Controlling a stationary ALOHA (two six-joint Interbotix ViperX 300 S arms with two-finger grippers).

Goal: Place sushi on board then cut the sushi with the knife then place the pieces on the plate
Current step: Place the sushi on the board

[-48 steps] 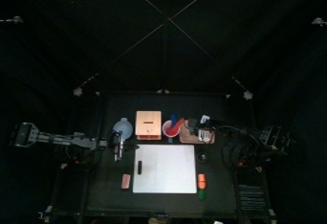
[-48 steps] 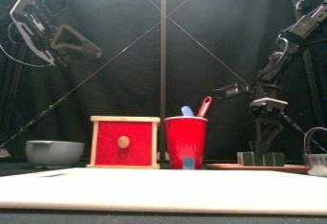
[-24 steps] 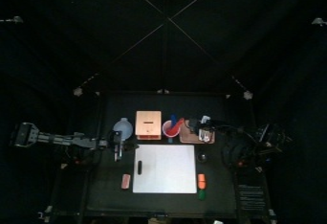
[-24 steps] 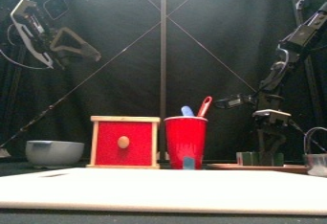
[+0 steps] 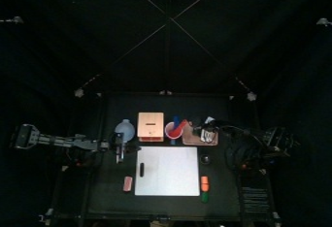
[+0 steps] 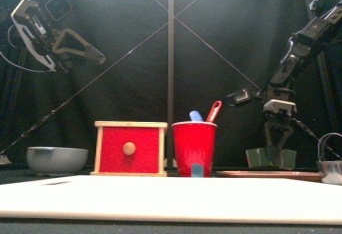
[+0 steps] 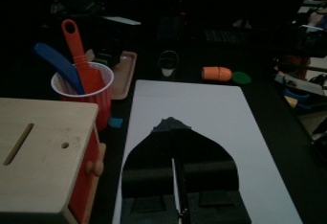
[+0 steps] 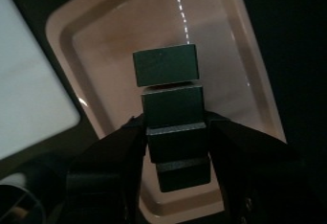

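The left gripper [image 7: 173,127] rests by the left edge of the white cutting board [image 5: 169,170], clenched on nothing. Behind it sits the blue-grey bowl [image 6: 56,159], then the wooden box [image 6: 131,148] with its red drawer front. Next comes the red cup [image 6: 195,146], holding the blue knife [image 6: 195,116] and the red knife [image 6: 214,110], both untouched.

The change is at the right. A second ago the right gripper [image 8: 178,123] hung low above the pink tray [image 8: 224,56]; it is still just above it. Its jaws are now closed on the middle blocks of the dark green sushi roll [image 8: 169,67]. The roll is held just above the tray with its blocks slightly out of line, well apart from the bare board.

The first step is therefore only beginning. The grasp is made, and what remains is to carry the roll left to the board before any cutting.
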